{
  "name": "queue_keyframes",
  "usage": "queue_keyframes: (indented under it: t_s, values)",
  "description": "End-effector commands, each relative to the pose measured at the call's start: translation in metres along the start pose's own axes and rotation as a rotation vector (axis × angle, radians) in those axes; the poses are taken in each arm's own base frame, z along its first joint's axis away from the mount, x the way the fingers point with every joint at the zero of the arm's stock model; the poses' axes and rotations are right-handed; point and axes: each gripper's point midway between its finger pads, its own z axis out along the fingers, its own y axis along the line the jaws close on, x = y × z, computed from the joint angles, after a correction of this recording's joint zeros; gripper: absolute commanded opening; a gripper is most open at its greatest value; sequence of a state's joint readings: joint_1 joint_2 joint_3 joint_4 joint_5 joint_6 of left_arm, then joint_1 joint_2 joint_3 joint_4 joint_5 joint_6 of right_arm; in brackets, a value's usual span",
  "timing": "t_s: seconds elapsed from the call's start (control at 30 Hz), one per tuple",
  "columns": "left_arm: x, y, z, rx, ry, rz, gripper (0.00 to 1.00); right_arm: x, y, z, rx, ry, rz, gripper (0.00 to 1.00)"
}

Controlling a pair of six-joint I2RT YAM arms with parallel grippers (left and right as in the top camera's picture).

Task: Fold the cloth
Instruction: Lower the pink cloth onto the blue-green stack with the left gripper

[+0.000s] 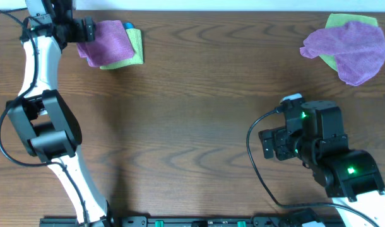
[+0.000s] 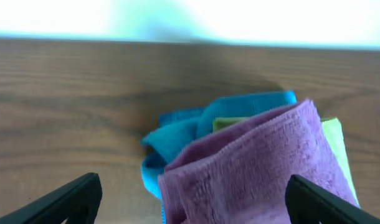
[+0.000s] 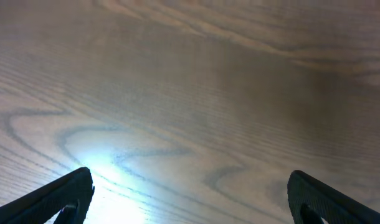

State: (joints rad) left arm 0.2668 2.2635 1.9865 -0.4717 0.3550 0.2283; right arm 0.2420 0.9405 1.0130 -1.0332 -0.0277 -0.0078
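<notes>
Pinkish-purple cloth [image 1: 107,39] lies on a lime-green cloth [image 1: 134,55]; left end effector [image 2: 193,190] and right end effector [image 3: 190,193] both gape wide.

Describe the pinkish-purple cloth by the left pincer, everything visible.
The cloth is pinkish-purple, fuzzy like microfibre, folded over into a rough rectangle with a soft rounded fold. It lies at the table's far left, atop a green cloth and a blue cloth. The open left pincer sits at its edge; whether it touches is unclear. No tag shows.

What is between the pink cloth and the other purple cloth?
Overhead: a green cloth peeking from under the pink cloth, then bare table up to the violet cloth.
</notes>
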Motion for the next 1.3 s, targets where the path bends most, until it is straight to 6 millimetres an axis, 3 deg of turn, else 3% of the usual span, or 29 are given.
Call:
queue_keyframes:
  t_s: [0.0,0.03,0.23,0.27,0.33,0.43,0.6,0.7,0.8,0.9,1.07,1.27]
  values:
    - [-0.014,0.0,-0.017,-0.008,-0.001,-0.011,0.96,-0.006,0.0,-0.001,-0.004,-0.028,0.018,0.99]
    - [-0.016,-0.003,-0.023,0.004,0.003,-0.013,0.94,-0.008,0.0,-0.001,-0.004,-0.037,0.017,0.99]
    - [-0.047,-0.021,-0.076,0.029,-0.055,-0.065,0.34,-0.019,-0.001,-0.001,-0.001,-0.078,0.016,0.99]
    - [-0.053,-0.023,-0.086,0.028,-0.074,-0.078,0.08,-0.021,-0.002,-0.001,0.006,-0.084,0.015,0.99]
    - [-0.061,-0.028,-0.106,0.027,-0.095,-0.103,0.06,-0.024,-0.007,0.0,0.032,-0.091,0.016,0.99]
    - [-0.049,-0.039,-0.114,0.041,-0.035,-0.127,0.06,-0.024,-0.007,0.002,0.031,-0.086,0.017,0.99]
    - [-0.012,-0.066,-0.096,0.084,0.121,-0.116,0.06,-0.022,-0.009,0.008,0.039,-0.064,0.018,0.99]
    - [0.013,-0.074,-0.074,0.022,0.224,-0.083,0.06,-0.021,-0.009,0.014,0.04,-0.04,0.019,0.99]
    - [0.041,-0.071,-0.045,-0.059,0.321,-0.089,0.06,-0.017,-0.013,0.023,0.059,-0.001,0.02,0.99]
    - [0.048,-0.061,-0.021,-0.11,0.321,-0.117,0.06,-0.011,-0.019,0.027,0.094,0.037,0.016,0.99]
    - [0.034,-0.037,-0.017,-0.187,0.253,-0.134,0.06,-0.007,-0.02,0.029,0.098,0.057,0.016,0.99]
    - [0.036,-0.021,-0.017,-0.208,0.248,-0.153,0.06,-0.012,-0.02,0.029,0.099,0.038,0.016,0.99]
